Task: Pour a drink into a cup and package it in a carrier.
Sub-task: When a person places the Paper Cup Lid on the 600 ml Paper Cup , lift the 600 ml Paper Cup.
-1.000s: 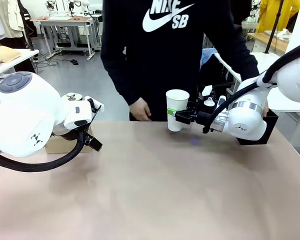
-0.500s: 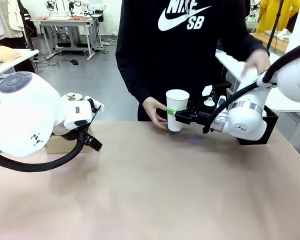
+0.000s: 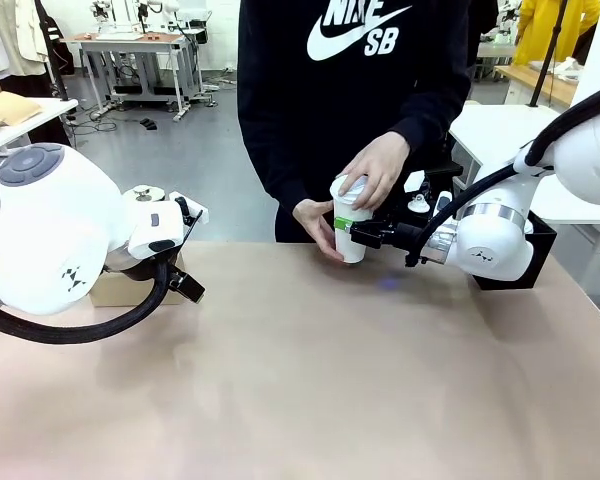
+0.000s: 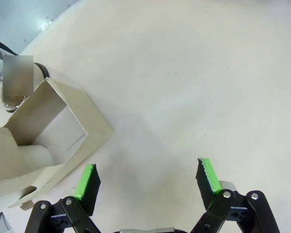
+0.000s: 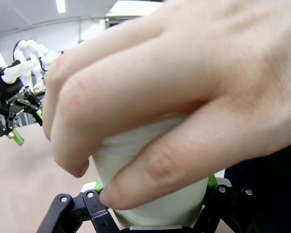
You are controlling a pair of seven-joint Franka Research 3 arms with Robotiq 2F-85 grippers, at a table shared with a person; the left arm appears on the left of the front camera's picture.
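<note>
Item 1, right pincer (image 3: 352, 232): clamped on the white paper cup (image 3: 356, 252), 1 green pad on each side of its lower half. The cup is upright; whether it rests on the table (image 3: 330, 380) or hangs just above it cannot be told. Item 2, the person's 2 hands: 1 hand (image 3: 378, 168) lies over the cup's mouth, above the pincer, seemingly pressing a white lid down; the other hand (image 3: 315, 226) steadies the cup's wall on the side farthest from the pincer's wrist. Item 3, left pincer (image 4: 148, 180): jaws spread wide, nothing between them, poised over bare table, with the brown cardboard carrier (image 4: 63, 131) just beside and beyond 1 of its pads. Step in hand, by judgement: capping the cup ahead of packaging; its contents cannot be seen. Next move calls for the right pincer to hold firm until both hands clear, then carry the cup level to a carrier slot and lower it straight.
</note>
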